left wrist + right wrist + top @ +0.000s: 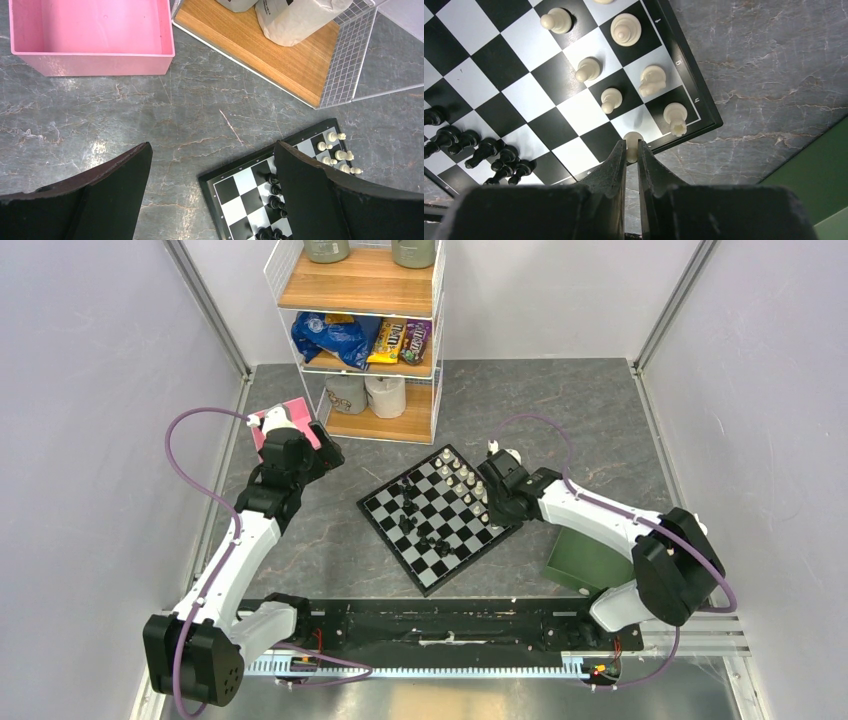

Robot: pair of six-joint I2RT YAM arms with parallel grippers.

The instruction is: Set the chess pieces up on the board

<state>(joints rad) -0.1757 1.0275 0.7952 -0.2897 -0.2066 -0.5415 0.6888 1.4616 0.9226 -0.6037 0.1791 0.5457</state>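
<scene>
A grey marbled surface (600, 420) holds a flat black and white checked chess board (398, 546), set cornerwise in the middle. The left hand (212, 150) hangs spread wide over the bare stone, between a pink plastic box (95, 64) and the board. The right hand (632, 152) pinches one small cream chess piece (632, 139) at the board's edge. Other cream pieces (625, 29) stand near it, and black pieces (489, 152) huddle across the board.
</scene>
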